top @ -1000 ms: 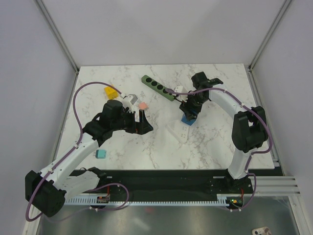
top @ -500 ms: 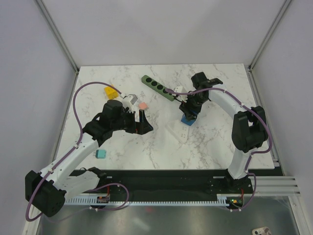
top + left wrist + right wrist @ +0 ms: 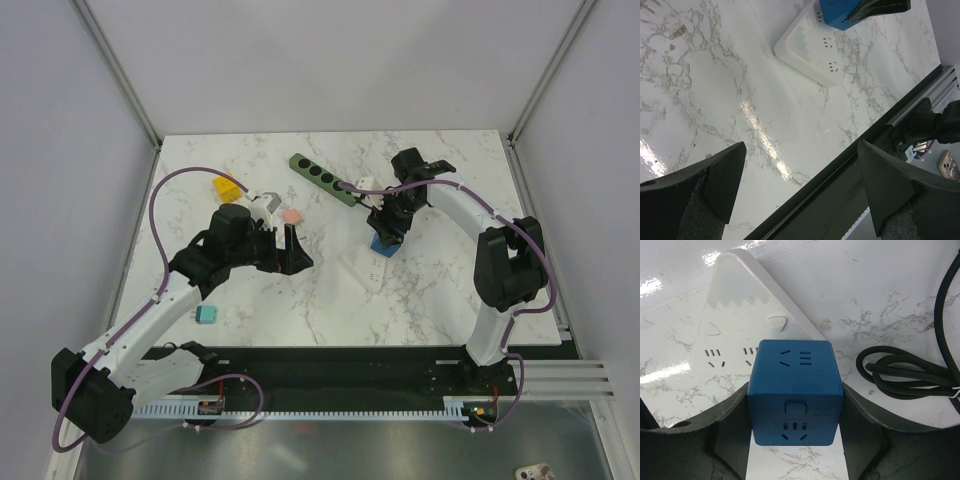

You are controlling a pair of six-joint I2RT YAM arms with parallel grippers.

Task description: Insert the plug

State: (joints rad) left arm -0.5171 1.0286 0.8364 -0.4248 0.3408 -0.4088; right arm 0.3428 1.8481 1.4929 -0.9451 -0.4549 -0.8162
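Now my right pincer [image 3: 796,432] clamps the blue cube plug [image 3: 794,371] over the white power strip [image 3: 735,320]; I should keep it square, pressing straight down. Meanwhile my left pincer [image 3: 800,150] hangs released.

Robot lab cell. Plain pale grey wall panels [image 3: 320,60] close in three sides, held by bare aluminium corner posts [image 3: 113,70]. My two white-and-black arms [image 3: 150,315] stand on a black base plate [image 3: 340,375] at the near edge of a white marble-patterned tabletop [image 3: 440,300]. Exposed purple cable [image 3: 200,168] loops along each arm. A white slotted cable duct [image 3: 330,410] and a silver extrusion rail [image 3: 565,378] run below. Bench props include: dark green socket bar [image 3: 320,178], white triangular power strip [image 3: 366,270], blue cube socket adapter [image 3: 795,390], small yellow block [image 3: 227,188], small teal block [image 3: 206,314].
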